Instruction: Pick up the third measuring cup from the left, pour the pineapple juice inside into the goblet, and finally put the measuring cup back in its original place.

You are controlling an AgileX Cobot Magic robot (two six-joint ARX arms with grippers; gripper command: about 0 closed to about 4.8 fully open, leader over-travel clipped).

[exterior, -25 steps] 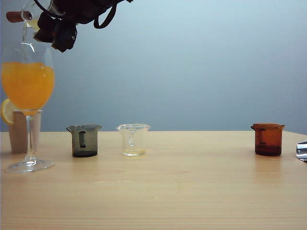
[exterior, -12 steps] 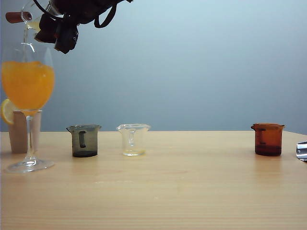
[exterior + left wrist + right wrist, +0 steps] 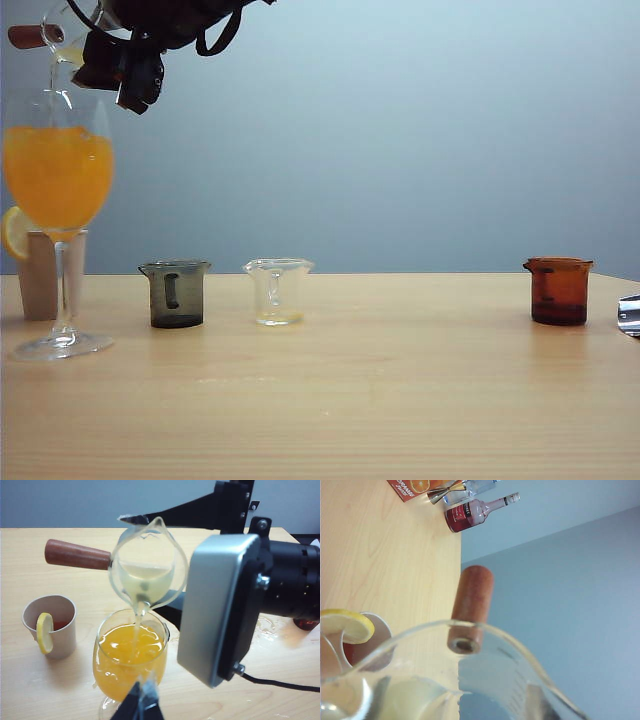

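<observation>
- The third measuring cup (image 3: 146,565) hangs tipped over above the goblet (image 3: 131,660), its spout at the lowest point and its mouth facing the left wrist camera; its wooden handle (image 3: 76,555) sticks out level to one side, so the long axis runs roughly horizontal.
- A thin stream of pineapple juice (image 3: 142,582) falls from the spout into the goblet's orange drink; a pale yellow pool lies in the tipped cup.
- The right pincer (image 3: 125,50) is at the top left of the exterior view, above the goblet's rim, pinching the cup from the side away from the handle.
- The left pincer (image 3: 141,705) shows only as dark tips close to the goblet's lower bowl; whether it grips the glass I cannot tell.
- A paper cup (image 3: 50,625) with a lemon slice (image 3: 44,632) on its rim stands just beside the goblet.
- On the pale wood counter (image 3: 400,400) stand a smoky grey cup (image 3: 176,293), a clear cup (image 3: 278,291) near it, and an amber cup (image 3: 558,290) well apart toward the right.
- Behind is a plain grey-blue wall (image 3: 420,130).
- In the right wrist view a bottle of red liquid (image 3: 475,512) stands at the counter's far edge.
</observation>
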